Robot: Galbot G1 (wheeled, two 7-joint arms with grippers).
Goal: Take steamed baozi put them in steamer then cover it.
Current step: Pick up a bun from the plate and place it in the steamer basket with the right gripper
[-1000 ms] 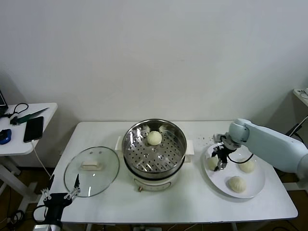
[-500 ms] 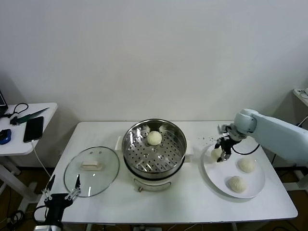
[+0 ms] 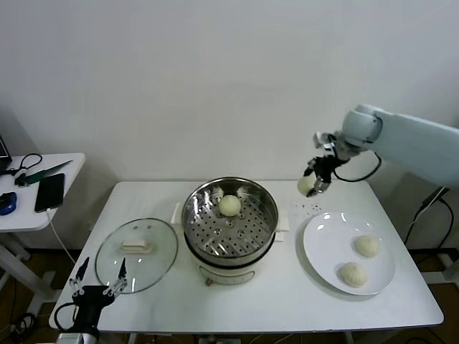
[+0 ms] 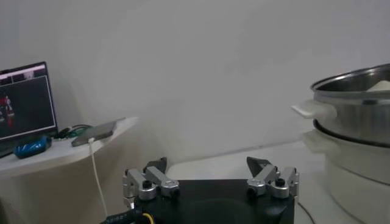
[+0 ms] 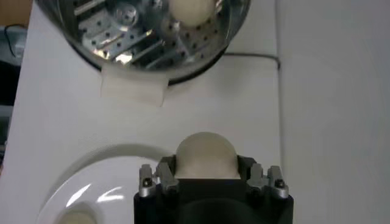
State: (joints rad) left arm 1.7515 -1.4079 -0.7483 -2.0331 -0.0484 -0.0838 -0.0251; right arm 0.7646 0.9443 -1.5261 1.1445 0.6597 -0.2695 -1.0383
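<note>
The right claw (image 3: 313, 183) is up in the air above the worktop (image 3: 287, 301), between the steamer (image 3: 231, 226) and the white plate (image 3: 326, 247), clenched around one baozi (image 5: 205, 155). One bun (image 3: 229, 206) sits on the steamer's perforated tray toward the far side, and two more (image 3: 367, 246) lie on the plate at the right. The left claw (image 3: 97, 289) hangs released at the near left edge, just beside the glass lid (image 3: 136, 254).

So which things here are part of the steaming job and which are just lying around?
Job: steamer; bun inside it; bun in the right gripper; two buns on the plate; glass lid.
Lying about: phone, cables on the side table.
</note>
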